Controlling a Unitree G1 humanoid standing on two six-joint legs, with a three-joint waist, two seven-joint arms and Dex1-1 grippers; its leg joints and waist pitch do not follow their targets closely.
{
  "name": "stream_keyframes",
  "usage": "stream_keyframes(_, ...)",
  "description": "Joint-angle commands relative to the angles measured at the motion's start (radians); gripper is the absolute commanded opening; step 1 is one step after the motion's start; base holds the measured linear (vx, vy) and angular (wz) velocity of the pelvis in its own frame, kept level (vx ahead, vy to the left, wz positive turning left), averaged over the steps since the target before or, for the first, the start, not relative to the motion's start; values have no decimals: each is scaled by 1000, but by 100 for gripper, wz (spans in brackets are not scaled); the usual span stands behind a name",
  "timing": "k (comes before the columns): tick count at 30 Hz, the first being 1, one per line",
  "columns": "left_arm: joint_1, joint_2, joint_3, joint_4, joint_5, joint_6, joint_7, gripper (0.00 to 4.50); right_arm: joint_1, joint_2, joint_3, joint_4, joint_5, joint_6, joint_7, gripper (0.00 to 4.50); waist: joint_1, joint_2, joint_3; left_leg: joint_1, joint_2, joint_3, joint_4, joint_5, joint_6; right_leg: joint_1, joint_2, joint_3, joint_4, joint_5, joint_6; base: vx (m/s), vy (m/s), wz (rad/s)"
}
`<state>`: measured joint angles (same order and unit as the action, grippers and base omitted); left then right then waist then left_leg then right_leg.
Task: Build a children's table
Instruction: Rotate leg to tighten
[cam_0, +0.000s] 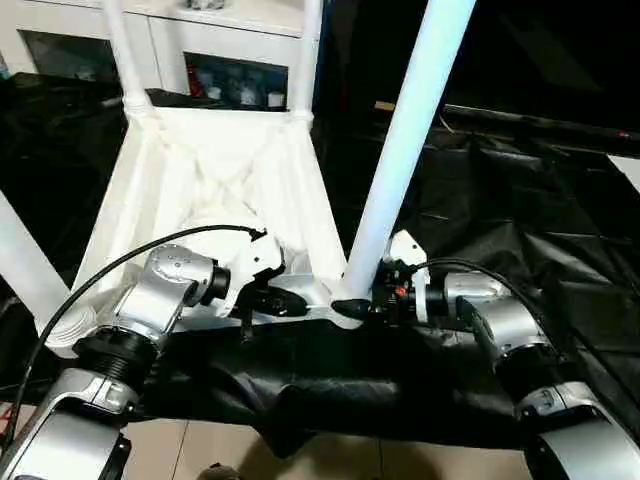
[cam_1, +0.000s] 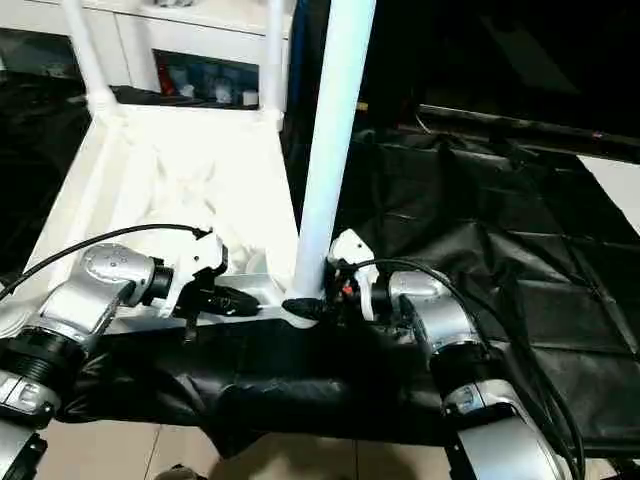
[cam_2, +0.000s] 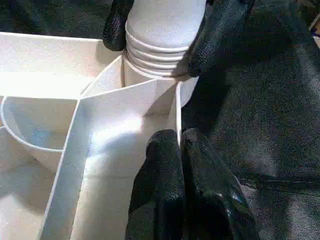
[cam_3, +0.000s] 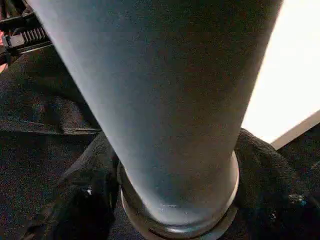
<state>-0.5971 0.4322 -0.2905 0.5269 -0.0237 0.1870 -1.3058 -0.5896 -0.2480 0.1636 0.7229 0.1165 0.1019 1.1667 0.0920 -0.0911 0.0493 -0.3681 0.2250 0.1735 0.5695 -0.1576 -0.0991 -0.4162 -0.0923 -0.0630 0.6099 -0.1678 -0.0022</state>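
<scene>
The white table top (cam_0: 210, 190) lies upside down in the middle left of the head picture, on a black sheet (cam_0: 500, 220). Its ribs face up. Its long side runs away from the robot. Legs stick up from its corners. The near right leg (cam_0: 405, 140) stands tall and leans a little to the right.

The right gripper (cam_0: 356, 310) squeezes the bottom of this leg, one black finger on each side. The left gripper (cam_2: 180, 145) pinches the thin wall of the table top right by that corner.

The left wrist picture shows rings (cam_2: 155, 50) around the leg's bottom end. A white cabinet (cam_0: 200, 40) stands at the upper left.
</scene>
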Motion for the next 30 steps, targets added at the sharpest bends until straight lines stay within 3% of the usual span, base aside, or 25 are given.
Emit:
stream_keyframes(1,-1,-29,-31,-2,8,-18,-4,0,10,0,17,-24,10,21,34,282,-3,15,-62,15,7,9,-67,-291,-11,48,-37,35,-68,-244,-196,0,0,0)
stream_keyframes(4,-18,-51,-15,36,34,-24,92,0,16,15,4,-20,9,30,-20,279,-2,15,-61,15,7,10,-67,-289,-9,46,-36,35,-68,-240,-196,0,0,0)
stream_keyframes(7,-32,-73,1,61,44,-19,164,0,9,36,-11,7,-7,25,-102,277,-2,15,-58,19,7,11,-68,-322,-18,40,-38,36,-75,-294,-187,0,0,0)
stream_keyframes(11,-59,-152,29,94,63,48,338,0,-53,123,-73,159,-48,59,-446,276,-14,18,-54,20,2,0,-69,-394,-50,36,-44,29,-94,-483,-128,0,0,0)
stream_keyframes(14,-67,-200,29,105,80,76,414,0,-81,178,-106,219,-46,76,-603,275,-33,17,-53,19,-1,-8,-70,-429,-59,32,-44,22,-104,-555,-96,0,0,0)
stream_keyframes(16,-69,-215,29,109,83,82,433,0,-88,195,-111,231,-47,79,-641,275,-40,17,-54,18,-1,-9,-69,-436,-53,31,-43,22,-107,-551,-92,0,0,0)
stream_keyframes(19,-74,-264,19,111,84,100,466,0,-94,244,-82,244,-82,18,-685,275,-41,17,-53,20,-1,-7,-67,-444,-44,24,-42,22,-111,-548,-91,0,0,0)
stream_keyframes(21,-71,-274,10,101,81,102,456,0,-94,254,-72,244,-81,5,-650,344,-41,18,-54,18,-1,-8,-69,-449,-36,27,-40,21,-110,-539,-91,0,0,0)
stream_keyframes(22,-67,-275,4,90,80,105,443,0,-97,254,-74,245,-71,6,-611,344,-40,17,-54,18,-1,-7,-69,-447,-34,27,-40,22,-110,-531,-93,0,0,0)
stream_keyframes(25,-60,-265,0,78,80,107,428,0,-102,244,-77,244,-68,-2,-581,357,-39,21,-55,17,1,-6,-71,-446,-32,27,-38,25,-104,-482,-112,0,0,0)
stream_keyframes(27,-53,-250,-3,67,78,106,403,0,-100,225,-68,230,-69,-14,-547,392,-39,19,-56,14,2,-5,-72,-431,-28,31,-38,27,-100,-445,-125,0,0,0)
stream_keyframes(30,-37,-215,-11,46,75,87,341,0,-84,172,-37,199,-86,-52,-454,392,-36,19,-59,9,3,-2,-72,-401,-18,38,-38,29,-93,-386,-143,0,0,0)
